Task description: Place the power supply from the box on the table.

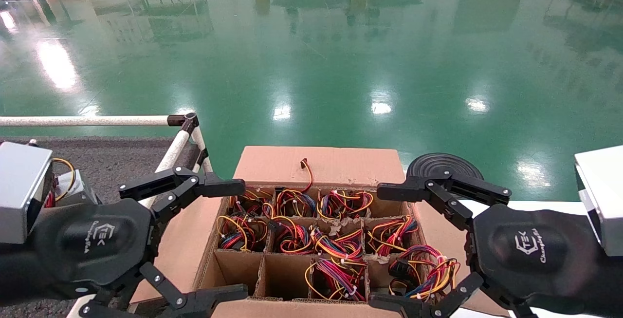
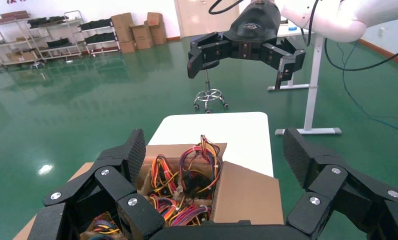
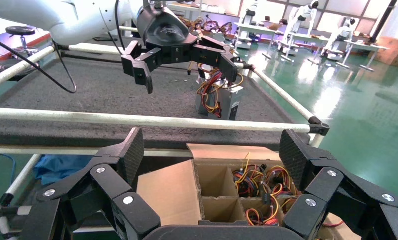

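The box (image 1: 321,164) stands open in front of me, its divider cells filled with looped red, yellow, black and purple wire bundles (image 1: 340,206) of several power supplies. Two near-left cells (image 1: 284,274) hold nothing. My left gripper (image 1: 236,240) hovers open over the box's left side, nothing between its fingers; the left wrist view looks past that gripper (image 2: 214,150) onto wires (image 2: 197,167). My right gripper (image 1: 382,247) hovers open over the right side, also empty (image 3: 212,145). The table (image 1: 112,162) lies to the left. Several power supplies stand on it.
White tube rails (image 1: 180,147) with black joints edge the table next to the box's left flap (image 3: 167,195). A white surface (image 2: 212,130) lies under and right of the box. A black stool (image 1: 440,164) stands behind the right gripper. Green floor lies beyond.
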### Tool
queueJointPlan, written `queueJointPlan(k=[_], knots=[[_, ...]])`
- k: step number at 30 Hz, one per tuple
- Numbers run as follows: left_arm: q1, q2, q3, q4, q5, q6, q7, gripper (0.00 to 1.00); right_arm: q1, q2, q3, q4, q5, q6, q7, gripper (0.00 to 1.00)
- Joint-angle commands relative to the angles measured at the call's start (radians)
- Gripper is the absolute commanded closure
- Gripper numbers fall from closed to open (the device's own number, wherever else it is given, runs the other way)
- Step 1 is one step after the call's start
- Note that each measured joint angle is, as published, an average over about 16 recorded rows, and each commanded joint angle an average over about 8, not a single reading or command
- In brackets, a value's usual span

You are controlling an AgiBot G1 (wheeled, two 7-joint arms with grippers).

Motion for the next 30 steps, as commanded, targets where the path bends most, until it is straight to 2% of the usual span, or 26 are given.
queueJointPlan(k=[1,21,30], knots=[[0.000,0.000,0.000,0.000,0.000,0.000,0.000,0.00,0.000,0.000,0.000,0.000,0.000,0.000,0.000,1.00],[-0.001,-0.002,0.005,0.000,0.007,0.001,0.005,0.00,0.000,0.000,0.000,0.000,0.000,0.000,0.000,1.00],[-0.048,-0.003,0.074,-0.001,0.127,0.013,0.078,0.00,0.000,0.000,0.000,0.000,0.000,0.000,0.000,1.00]])
